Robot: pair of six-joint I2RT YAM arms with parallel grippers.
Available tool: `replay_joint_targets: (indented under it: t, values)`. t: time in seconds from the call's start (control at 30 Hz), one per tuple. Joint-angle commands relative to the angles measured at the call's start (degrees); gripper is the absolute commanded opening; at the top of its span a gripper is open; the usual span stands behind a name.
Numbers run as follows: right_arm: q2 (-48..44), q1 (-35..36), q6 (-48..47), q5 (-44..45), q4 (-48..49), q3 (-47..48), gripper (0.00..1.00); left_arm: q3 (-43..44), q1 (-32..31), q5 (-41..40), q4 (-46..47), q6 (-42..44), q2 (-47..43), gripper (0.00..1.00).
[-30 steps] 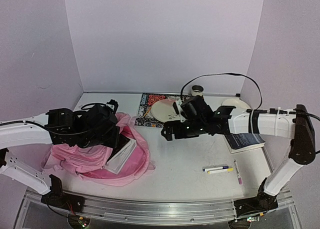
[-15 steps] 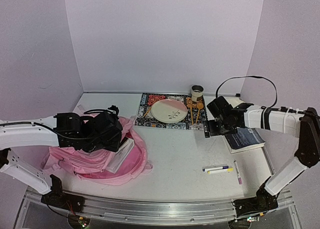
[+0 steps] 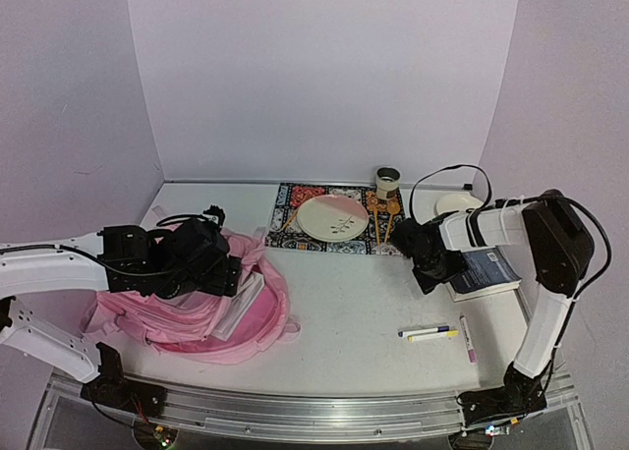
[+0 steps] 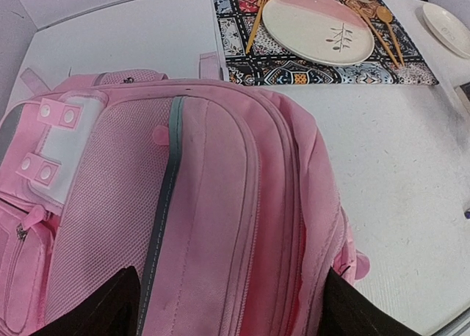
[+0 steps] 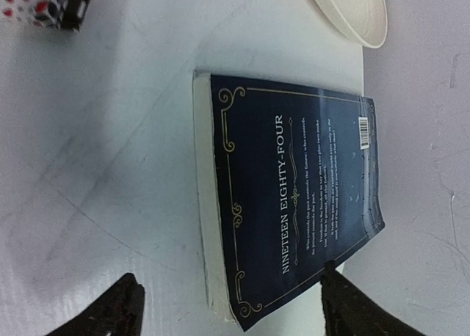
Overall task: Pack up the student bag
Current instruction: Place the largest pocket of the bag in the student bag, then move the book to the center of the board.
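The student bag [image 3: 187, 308], a large pink backpack, lies on the left of the table and fills the left wrist view [image 4: 220, 204]. A white book [image 3: 244, 301] sticks out of its open right side. My left gripper [image 3: 214, 271] hovers over the bag's top, open, its fingertips [image 4: 110, 307] spread wide over the fabric with nothing pinched. My right gripper [image 3: 432, 265] is open at the left edge of a dark blue book [image 3: 482, 271]. In the right wrist view the book's [image 5: 294, 196] near corner lies between the open fingertips [image 5: 352, 307].
A patterned placemat [image 3: 295, 209] at the back holds a pink-and-white plate [image 3: 332, 217], gold cutlery [image 3: 383, 224] and a cup [image 3: 388, 182]. A white dish [image 3: 454, 204] sits beyond the blue book. Two pens [image 3: 428, 330] and a third [image 3: 467, 337] lie front right.
My left gripper has opened over the bag, and the white book has sunk lower into it. My right arm has swung from the table's middle to the blue book on the right.
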Motion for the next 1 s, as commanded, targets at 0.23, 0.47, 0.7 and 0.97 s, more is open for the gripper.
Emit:
replay_joint_targets:
  t: [0.23,0.47,0.7,0.97]
  values:
    - [8.6,-1.8,-1.3,6.0,-7.4,4.3,0.59,-0.4,3.3,2.7,5.7,1.5,0.8,0.87]
    - [12.7,-4.3,-1.8,6.5,-7.4,5.4,0.52,-0.1,4.0,3.6,6.1,2.0,0.1,0.87]
    - [15.8,-4.8,-4.9,3.1,-6.3,6.5,0.3,0.0,4.2,3.9,6.1,1.7,-0.3,0.87]
    - [15.5,-4.7,-8.7,-7.8,-2.9,5.3,0.12,0.1,4.3,4.0,6.2,1.8,-0.9,0.87]
